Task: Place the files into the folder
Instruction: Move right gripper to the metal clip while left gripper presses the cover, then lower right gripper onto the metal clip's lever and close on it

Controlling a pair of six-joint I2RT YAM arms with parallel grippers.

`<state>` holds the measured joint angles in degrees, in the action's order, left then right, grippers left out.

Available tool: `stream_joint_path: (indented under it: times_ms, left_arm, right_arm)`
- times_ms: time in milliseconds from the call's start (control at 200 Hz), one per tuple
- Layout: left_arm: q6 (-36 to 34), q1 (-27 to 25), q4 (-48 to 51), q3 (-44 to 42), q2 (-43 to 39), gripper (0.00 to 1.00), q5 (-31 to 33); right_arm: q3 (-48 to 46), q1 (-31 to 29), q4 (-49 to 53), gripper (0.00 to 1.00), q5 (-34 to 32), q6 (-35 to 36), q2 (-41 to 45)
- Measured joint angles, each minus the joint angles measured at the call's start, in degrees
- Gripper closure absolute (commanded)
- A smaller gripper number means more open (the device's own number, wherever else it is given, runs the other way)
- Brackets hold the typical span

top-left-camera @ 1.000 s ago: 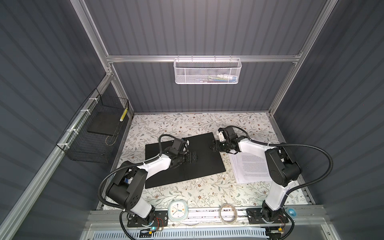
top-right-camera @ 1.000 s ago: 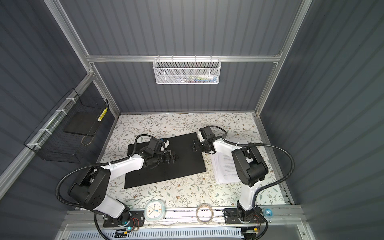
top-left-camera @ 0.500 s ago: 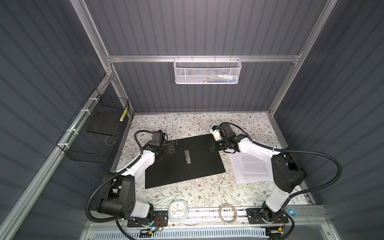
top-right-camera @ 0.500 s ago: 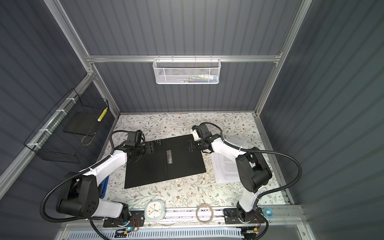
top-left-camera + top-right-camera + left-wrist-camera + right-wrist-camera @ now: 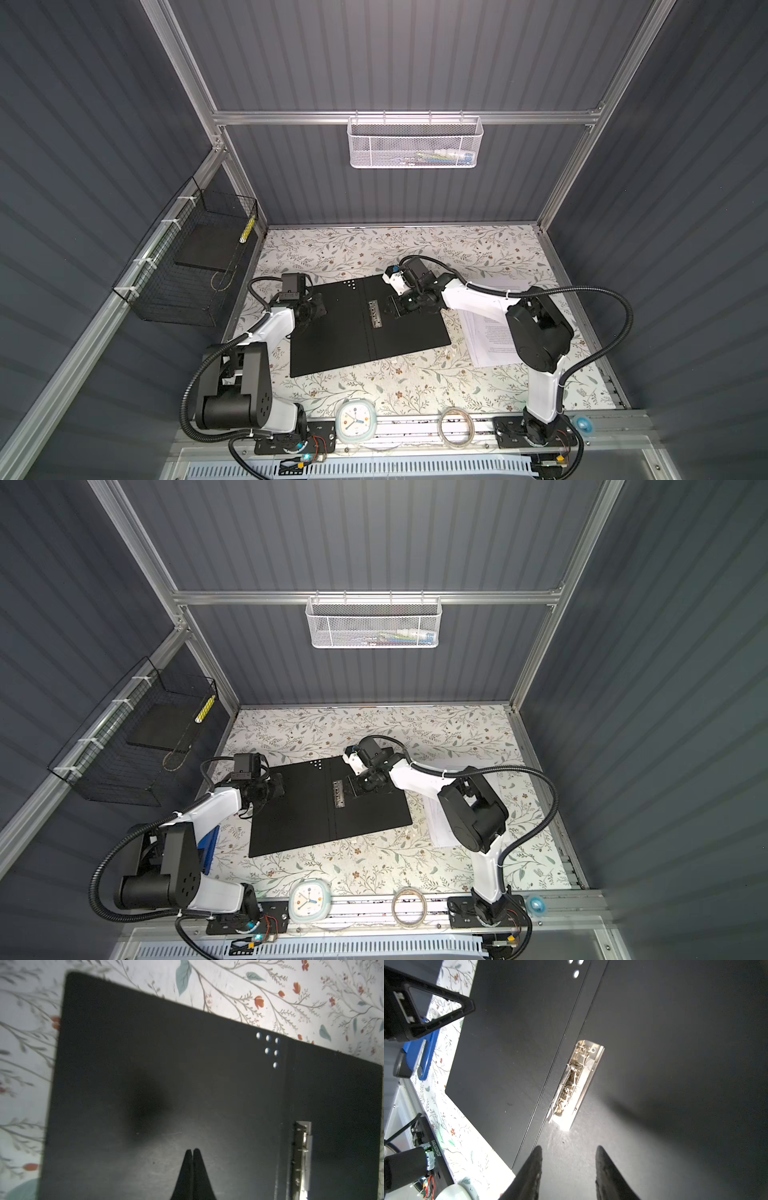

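the folder [image 5: 340, 340] lies open and flat about the middle of the counter [image 5: 415, 249], a little nearer the left edge, with its black inner faces up and its sides skewed against the counter's edges. the metal clip [image 5: 376, 314] sits along the spine fold, on the right cover's side. six small pale dots show on the left cover near the spine, toward the back edge.

the files [image 5: 490, 336] lie flat near the right edge of the counter, just beside the folder's right cover and outside it, partly hidden under the right arm.

the left hand [image 5: 192, 1150] is over the left cover, near the side closest to the counter's left edge. its fingertips are pressed together with nothing between them. whether they touch the cover i cannot tell.

the right hand [image 5: 568, 1148] is low over the right cover, just beside the clip and pointing at it. its fingers [image 5: 533, 1169] stand apart, with only bare black cover between them.

a clock [image 5: 353, 419] and a roll of tape [image 5: 455, 428] rest at the front edge.
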<state>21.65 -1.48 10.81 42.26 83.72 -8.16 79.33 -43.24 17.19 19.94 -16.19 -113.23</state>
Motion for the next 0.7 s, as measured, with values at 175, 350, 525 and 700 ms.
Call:
stream_joint_path:
  times_ms: [175,350,525,700]
  left_arm:
    - [-0.31,-0.09,-4.02,-3.10,1.40,1.00,-5.01]
    - [-1.36,-0.09,-6.82,-4.81,1.38,1.00,-6.56]
    - [-1.79,-0.09,-8.39,-4.92,1.38,1.00,-7.58]
    - [-1.49,-0.09,-8.94,-5.62,1.38,1.00,-8.52]
  right_arm:
    - [3.48,-1.36,1.33,0.62,-0.09,0.87,-3.30]
    - [6.40,-1.99,1.86,0.66,-0.09,1.27,-5.88]
    - [9.25,-2.51,3.45,0.69,-1.11,1.75,-8.57]
    - [10.93,-3.13,5.01,0.71,-1.36,2.36,-10.23]
